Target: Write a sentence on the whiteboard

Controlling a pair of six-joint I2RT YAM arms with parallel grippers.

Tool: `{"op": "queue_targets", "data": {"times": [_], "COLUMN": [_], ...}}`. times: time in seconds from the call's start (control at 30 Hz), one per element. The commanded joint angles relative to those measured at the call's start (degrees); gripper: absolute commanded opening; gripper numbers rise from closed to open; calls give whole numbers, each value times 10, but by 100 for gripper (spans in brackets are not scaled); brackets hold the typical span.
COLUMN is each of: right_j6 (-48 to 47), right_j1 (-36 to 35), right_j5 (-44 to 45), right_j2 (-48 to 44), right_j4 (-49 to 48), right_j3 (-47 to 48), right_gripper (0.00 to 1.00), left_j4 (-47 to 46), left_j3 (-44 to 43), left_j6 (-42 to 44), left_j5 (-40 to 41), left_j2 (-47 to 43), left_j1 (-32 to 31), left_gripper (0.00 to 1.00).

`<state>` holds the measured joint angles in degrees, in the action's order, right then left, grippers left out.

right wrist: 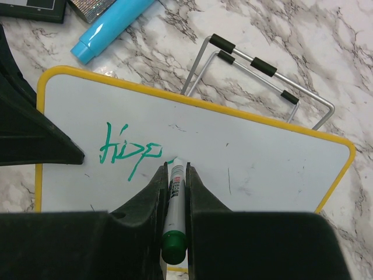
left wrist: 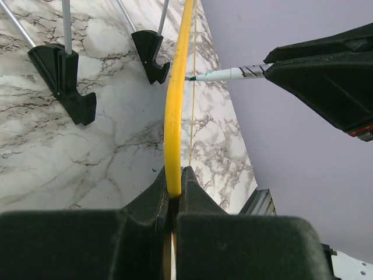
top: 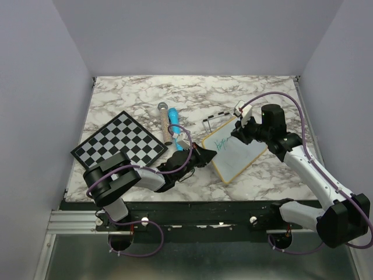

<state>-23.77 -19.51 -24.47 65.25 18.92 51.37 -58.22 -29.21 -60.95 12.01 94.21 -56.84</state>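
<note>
The whiteboard is white with a yellow frame and is propped up tilted right of the table's middle. My left gripper is shut on its left frame edge, seen edge-on as a yellow strip between the pads of that gripper. My right gripper is shut on a green-capped marker, its tip touching the board. Green letters reading about "Hop" stand just left of the tip. The marker also shows in the left wrist view, meeting the board.
A black-and-white chessboard lies at the left. A light blue microphone and a brownish one lie behind the left gripper. A wire stand with black feet sits behind the board; it also shows in the left wrist view.
</note>
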Motion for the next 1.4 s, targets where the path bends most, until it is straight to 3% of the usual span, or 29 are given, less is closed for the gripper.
{"op": "queue_targets", "data": {"times": [0.0, 0.63, 1.37], "right_j6": [9, -5, -15], "right_j1": [0, 0, 0], "right_j5": [-6, -52, 3], "right_j2": [6, -3, 0], "right_j4": [-22, 9, 48], "right_j3": [10, 1, -14], "right_gripper": [0, 1, 0], "left_j4": [-1, 0, -3], "left_j3": [5, 5, 10], "left_j6": [22, 22, 22], "left_j5": [-20, -19, -17], "left_j2": [11, 10, 7], "left_j1": [-2, -1, 1], "left_gripper": [0, 0, 0]}}
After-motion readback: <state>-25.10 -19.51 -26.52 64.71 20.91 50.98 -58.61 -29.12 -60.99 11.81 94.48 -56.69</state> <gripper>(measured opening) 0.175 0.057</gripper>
